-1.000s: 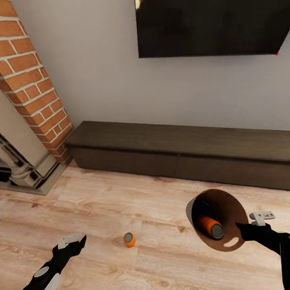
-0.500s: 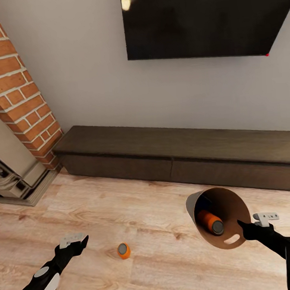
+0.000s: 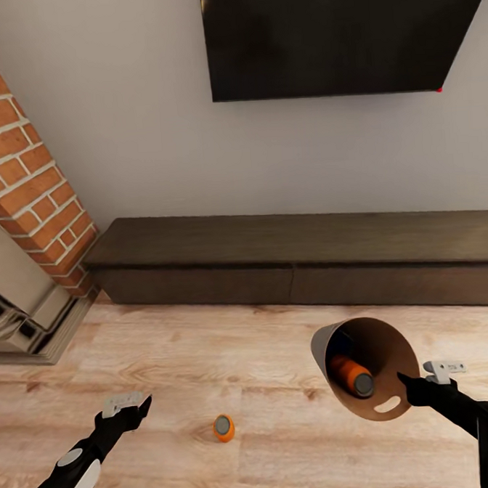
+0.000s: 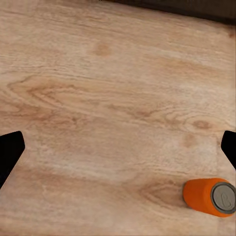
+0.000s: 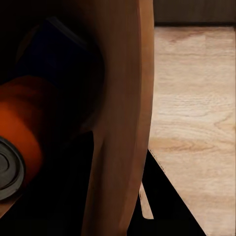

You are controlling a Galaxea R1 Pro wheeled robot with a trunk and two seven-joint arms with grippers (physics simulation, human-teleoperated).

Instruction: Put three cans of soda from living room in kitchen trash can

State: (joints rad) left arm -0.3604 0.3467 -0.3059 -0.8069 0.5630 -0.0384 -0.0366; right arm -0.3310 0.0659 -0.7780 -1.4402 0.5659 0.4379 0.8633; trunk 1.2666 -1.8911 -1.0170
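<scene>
One orange can of soda (image 3: pixel 224 427) stands upright on the light wood floor (image 3: pixel 208 348), a little right of my left gripper (image 3: pixel 133 407). That gripper hangs open above the planks, and its wrist view shows the same can (image 4: pixel 210 196) standing off to one side of the spread fingers (image 4: pixel 10 152). My right gripper (image 3: pixel 411 387) is shut on the rim of the tash can (image 3: pixel 386 350), holding it in the air and tilted with its mouth toward me. Inside it lie an orange can (image 3: pixel 352 375) and a dark blue can (image 3: pixel 341 346). The right wrist view looks into the copper-brown bin (image 5: pixel 123 98) with the orange can (image 5: pixel 14 147).
A long low dark wood cabinet (image 3: pixel 296 258) runs along the grey wall under the black TV (image 3: pixel 346 33). A brick column (image 3: pixel 20 165) and the fireplace base (image 3: pixel 23 317) stand at the left.
The whole view has shifted, so the camera moved: TV and brick column slid left, and the floor can shows lower in the picture. Both arms keep their pose, bin still held.
</scene>
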